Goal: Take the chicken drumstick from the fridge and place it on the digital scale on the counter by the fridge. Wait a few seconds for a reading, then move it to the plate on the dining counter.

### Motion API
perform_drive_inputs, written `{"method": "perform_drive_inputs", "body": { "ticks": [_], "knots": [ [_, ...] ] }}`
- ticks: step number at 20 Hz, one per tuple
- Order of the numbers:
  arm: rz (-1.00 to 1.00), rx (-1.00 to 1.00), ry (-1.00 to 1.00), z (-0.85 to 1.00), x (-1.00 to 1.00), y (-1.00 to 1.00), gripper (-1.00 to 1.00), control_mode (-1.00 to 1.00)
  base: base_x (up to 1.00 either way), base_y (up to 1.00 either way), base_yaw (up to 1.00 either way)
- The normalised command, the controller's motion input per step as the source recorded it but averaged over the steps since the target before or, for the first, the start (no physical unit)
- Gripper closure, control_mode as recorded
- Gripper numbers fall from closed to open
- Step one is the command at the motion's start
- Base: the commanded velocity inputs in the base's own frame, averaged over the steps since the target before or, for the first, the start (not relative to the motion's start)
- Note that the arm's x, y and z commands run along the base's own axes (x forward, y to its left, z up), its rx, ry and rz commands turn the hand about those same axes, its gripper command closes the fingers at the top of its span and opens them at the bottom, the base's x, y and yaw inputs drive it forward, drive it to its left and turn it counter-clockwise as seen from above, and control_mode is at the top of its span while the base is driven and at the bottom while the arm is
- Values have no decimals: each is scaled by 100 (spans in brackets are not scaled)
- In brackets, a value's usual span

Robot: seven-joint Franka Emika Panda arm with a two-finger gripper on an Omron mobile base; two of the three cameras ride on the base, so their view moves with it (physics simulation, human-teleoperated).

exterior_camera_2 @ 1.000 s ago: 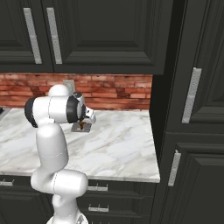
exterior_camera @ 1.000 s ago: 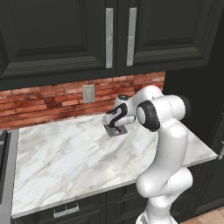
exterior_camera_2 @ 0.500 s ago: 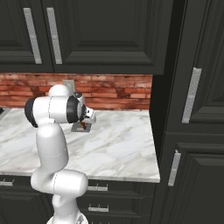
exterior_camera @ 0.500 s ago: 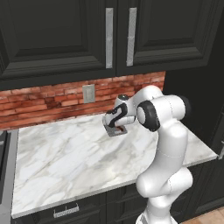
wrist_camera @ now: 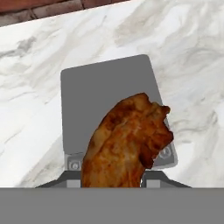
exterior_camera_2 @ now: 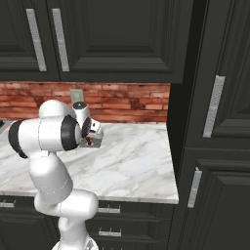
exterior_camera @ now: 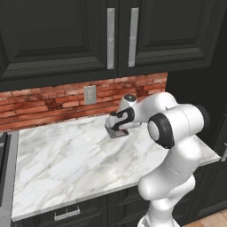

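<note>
Chicken drumstick (wrist_camera: 127,140) looks like a light, firm but greasy little thing, so I'd guess it could slip or swing if pinched by the thin bone; the meaty rounded part seems the safer place to grab. In the hand view it fills the lower middle of the frame, rising from the bottom edge right where the fingertips are, which show on either side of it. So the jaws look clamped on the drumstick, partly closed around the meat.

Going left to right in the left base view: bare marble counter (exterior_camera: 66,164) on the left, then the digital scale (exterior_camera: 116,132) near the middle with the gripper (exterior_camera: 119,126) sitting right over it, and the white arm on the right.

In the hand view the drumstick hangs over the lower right part of the grey scale top. I can't tell whether it's touching the scale or just above it.
</note>
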Motion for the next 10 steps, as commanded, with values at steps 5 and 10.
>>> {"method": "perform_drive_inputs", "body": {
  "ticks": [5, 10],
  "knots": [
    [0, 10, -16, 49, -100, -25, 100, -100, 0, 0, 0],
    [0, 5, -10, 75, -100, -32, 100, -100, 0, 0, 0]
  ]
}}
